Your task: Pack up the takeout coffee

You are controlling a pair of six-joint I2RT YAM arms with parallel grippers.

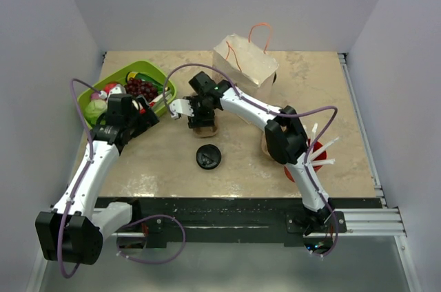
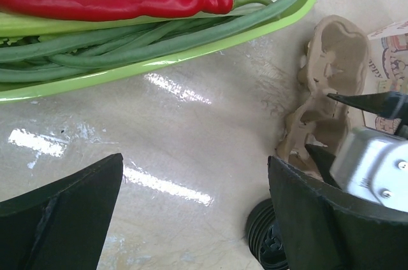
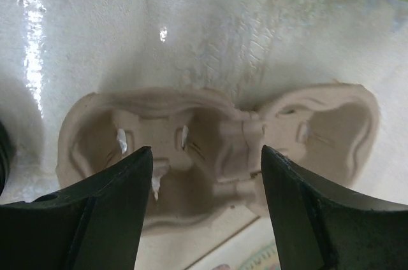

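The takeout coffee is on the table. A pale pulp cup carrier [image 3: 217, 136] with two empty wells lies on the table [image 1: 303, 92], also in the top view as the cup carrier [image 1: 206, 129]. My right gripper [image 3: 206, 150] hangs just above it, open, its fingers either side of the middle rib and holding nothing. In the top view the right gripper [image 1: 200, 114] is at table centre. My left gripper [image 2: 195, 158] is open over bare table beside the green basket, seen from above as the left gripper [image 1: 143, 114].
The takeout coffee with its black lid [image 1: 208, 157] stands in front of the carrier, by my left gripper's right finger [image 2: 331, 219]. The green basket [image 2: 191, 53] holds a red chilli [image 2: 115, 2] and green beans. A paper bag [image 1: 246, 63] stands at the back. A red cup [image 1: 311, 159] with straws stands right.
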